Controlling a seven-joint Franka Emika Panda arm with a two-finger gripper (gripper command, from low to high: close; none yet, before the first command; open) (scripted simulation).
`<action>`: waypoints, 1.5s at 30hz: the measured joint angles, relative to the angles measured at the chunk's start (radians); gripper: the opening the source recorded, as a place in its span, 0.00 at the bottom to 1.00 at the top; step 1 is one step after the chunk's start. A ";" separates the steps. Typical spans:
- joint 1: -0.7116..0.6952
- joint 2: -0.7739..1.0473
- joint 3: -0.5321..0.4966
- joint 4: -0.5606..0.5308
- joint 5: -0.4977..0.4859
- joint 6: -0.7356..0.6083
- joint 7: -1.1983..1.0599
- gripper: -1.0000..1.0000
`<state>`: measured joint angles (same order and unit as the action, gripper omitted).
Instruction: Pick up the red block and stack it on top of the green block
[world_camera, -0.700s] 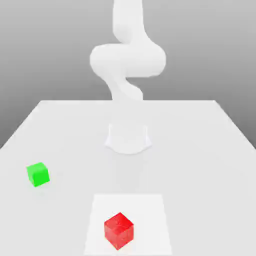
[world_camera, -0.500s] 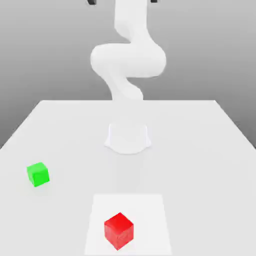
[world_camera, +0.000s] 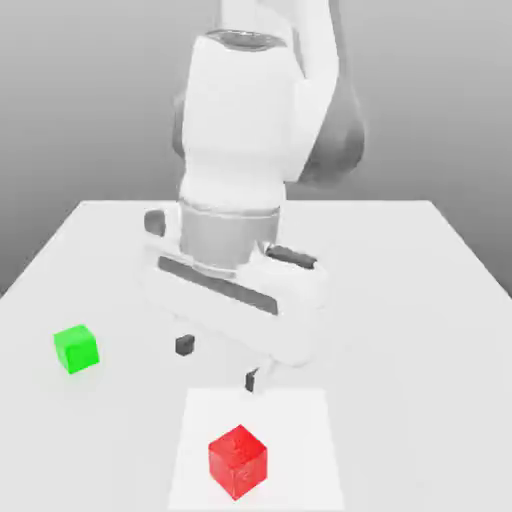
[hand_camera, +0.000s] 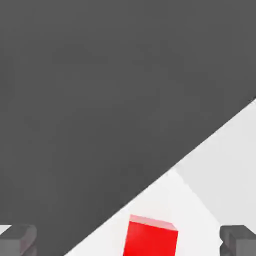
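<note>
The hand (world_camera: 218, 362) was held wide open and empty above the desk (world_camera: 400, 300), just behind the red block (world_camera: 238, 461), touching nothing. The green block (world_camera: 76, 348) sat well apart toward the exterior view's left. Compared with half a second earlier, the hand had been lowered from above the frame while both blocks were left unmoved.

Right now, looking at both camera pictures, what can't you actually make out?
- Small red cube: the hand view's frame edge cuts off its lower part.
- Dark gripper fingertips: the same edge cuts them off.
- White table: in the exterior view, the big white arm hides its middle and the arm's base.
</note>
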<state>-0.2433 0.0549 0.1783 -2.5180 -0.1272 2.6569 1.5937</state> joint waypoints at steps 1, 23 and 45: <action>0.001 0.033 0.001 -0.010 0.014 0.016 0.020 0.50; -0.015 0.085 -0.060 -0.060 0.061 0.057 0.127 0.00; -0.521 0.004 -0.328 -0.315 0.164 0.236 0.725 1.00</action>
